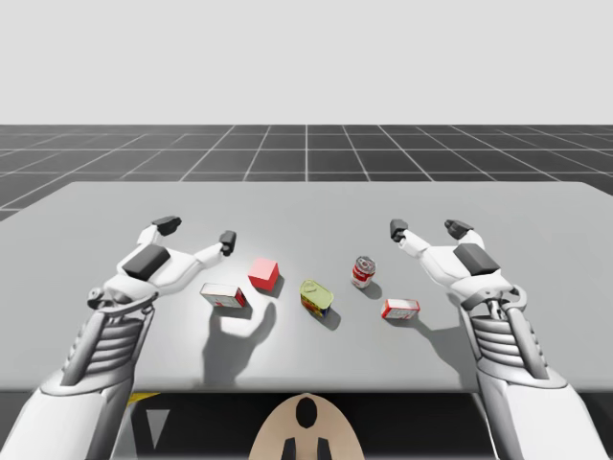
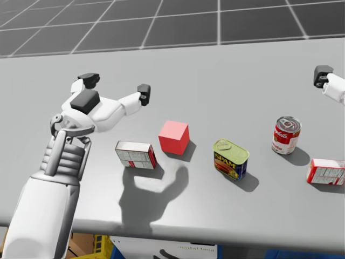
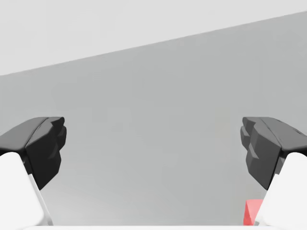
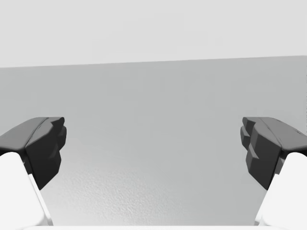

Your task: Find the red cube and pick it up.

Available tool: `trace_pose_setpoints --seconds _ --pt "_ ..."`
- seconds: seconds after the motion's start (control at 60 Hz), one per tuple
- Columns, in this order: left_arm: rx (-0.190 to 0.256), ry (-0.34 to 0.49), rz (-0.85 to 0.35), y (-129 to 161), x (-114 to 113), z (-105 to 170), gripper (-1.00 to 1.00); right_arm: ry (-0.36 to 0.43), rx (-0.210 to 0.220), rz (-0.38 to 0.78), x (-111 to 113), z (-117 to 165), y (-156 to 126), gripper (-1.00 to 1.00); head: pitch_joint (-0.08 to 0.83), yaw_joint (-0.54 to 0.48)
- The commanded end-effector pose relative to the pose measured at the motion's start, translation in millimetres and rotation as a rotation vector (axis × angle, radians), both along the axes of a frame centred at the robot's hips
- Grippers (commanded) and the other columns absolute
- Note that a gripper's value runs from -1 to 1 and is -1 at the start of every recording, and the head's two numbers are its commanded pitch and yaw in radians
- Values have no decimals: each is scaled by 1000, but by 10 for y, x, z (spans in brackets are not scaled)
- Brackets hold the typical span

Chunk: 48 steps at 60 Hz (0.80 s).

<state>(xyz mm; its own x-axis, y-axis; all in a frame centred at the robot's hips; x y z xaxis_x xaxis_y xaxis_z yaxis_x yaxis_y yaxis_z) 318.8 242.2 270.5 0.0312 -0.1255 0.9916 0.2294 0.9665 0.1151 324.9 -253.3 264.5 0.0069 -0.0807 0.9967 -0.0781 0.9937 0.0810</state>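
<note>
- Five things rest on the grey surface: the red cube, two boxes and two cans.
- My left end effector hovers above the surface with its fingers spread wide apart and nothing between them.
- The red cube sits just to the right of that end effector and nearer my torso, clear of both fingers.
- In the left wrist view, a corner of the cube peeks out beside and beneath one finger, outside the gap.
- A white-and-red box lies to the right of my left wrist, just beside the cube.
- My right end effector is also spread apart and holds nothing, well away from the cube, with bare surface ahead of it.
- Between the two end effectors stand a squat yellow-and-blue tin and an upright red-and-white round can.
- A second white-and-red box lies near my right wrist.
</note>
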Motion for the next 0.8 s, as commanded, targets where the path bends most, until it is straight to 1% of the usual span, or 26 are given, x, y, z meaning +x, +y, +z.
trace_pose_setpoints --seconds 0.017,0.067,0.1,0.133,0.183,0.217,0.25,0.283,0.333,0.483,0.55,0.617,0.75,0.8 --pt "-46 136 -50 -179 -203 174 -1000 3 -1 -8 -1 -17 2 -1000 616 187" --pt "-66 178 -76 -229 -270 208 -1000 3 -1 -11 -2 -19 0 -1000 615 189" --pt "-70 208 -97 -272 -317 219 -1000 2 -2 -12 -3 -21 0 -1000 614 190" --pt "-88 238 -122 -314 -357 223 -1000 1 -4 -14 -3 -22 -2 -1000 613 191" --pt "-63 278 -119 -393 -417 229 -1000 -1 -6 -15 -4 -21 -6 -1000 611 193" --pt "-69 303 -142 -432 -440 222 -1000 -2 -9 -17 -7 -21 -7 -1000 610 194" --pt "-64 328 -157 -462 -453 215 -1000 -3 -11 -18 -5 -21 -12 -1000 610 195" --pt "-73 352 -171 -489 -456 196 -1000 -4 -11 -18 -7 -19 -13 -1000 609 196" --pt "-69 381 -186 -523 -444 154 -1000 -5 -12 -19 -6 -19 -17 -1000 608 197" --pt "-47 447 -178 -640 -331 -36 -1000 -8 -16 -21 -7 -12 -27 -1000 606 199" --pt "-40 479 -163 -681 -244 -134 -1000 -8 -16 -21 -5 -13 -34 -1000 608 200" --pt "-28 518 -126 -708 -107 -271 -1000 -8 -15 -23 -6 -13 -39 -1000 608 203" --pt "-16 560 -83 -729 52 -409 -1000 -8 -17 -26 -5 -16 -44 -1000 608 205" --pt "-4 574 -62 -744 110 -458 -1000 -8 -17 -27 -4 -15 -47 -1000 606 206"
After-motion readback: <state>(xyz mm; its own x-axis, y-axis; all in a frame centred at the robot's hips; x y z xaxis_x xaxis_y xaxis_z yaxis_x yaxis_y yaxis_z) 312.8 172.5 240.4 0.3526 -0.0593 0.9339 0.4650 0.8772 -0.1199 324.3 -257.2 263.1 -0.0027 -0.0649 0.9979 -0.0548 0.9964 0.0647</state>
